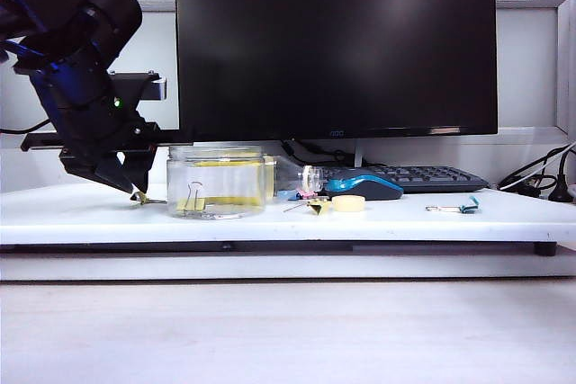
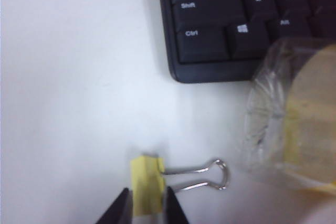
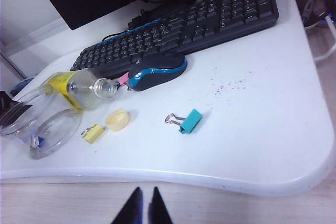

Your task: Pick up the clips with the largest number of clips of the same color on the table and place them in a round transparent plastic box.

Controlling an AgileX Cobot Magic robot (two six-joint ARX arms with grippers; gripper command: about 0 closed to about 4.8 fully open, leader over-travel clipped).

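My left gripper [image 2: 147, 203] is down on the white table at the left and is shut on a yellow clip [image 2: 146, 182], one black finger pressed against each side. The clip's silver wire handles point toward the round transparent plastic box [image 2: 294, 124], which stands close beside it. In the exterior view the left gripper [image 1: 137, 193] holds this clip [image 1: 142, 197] just left of the box [image 1: 216, 182]. Another clip [image 1: 193, 200] shows through the box's wall. A further yellow clip [image 3: 93, 134] lies beside the box [image 3: 37, 124]. My right gripper [image 3: 145, 195] is shut with nothing in it, off the table's front edge.
A pale yellow disc [image 3: 118, 119] and a teal clip [image 3: 189, 121] lie on the table. A clear bottle [image 3: 84, 88] lies on its side by a blue mouse [image 3: 157, 71]. A black keyboard [image 3: 184, 24] and a monitor [image 1: 335, 42] stand behind.
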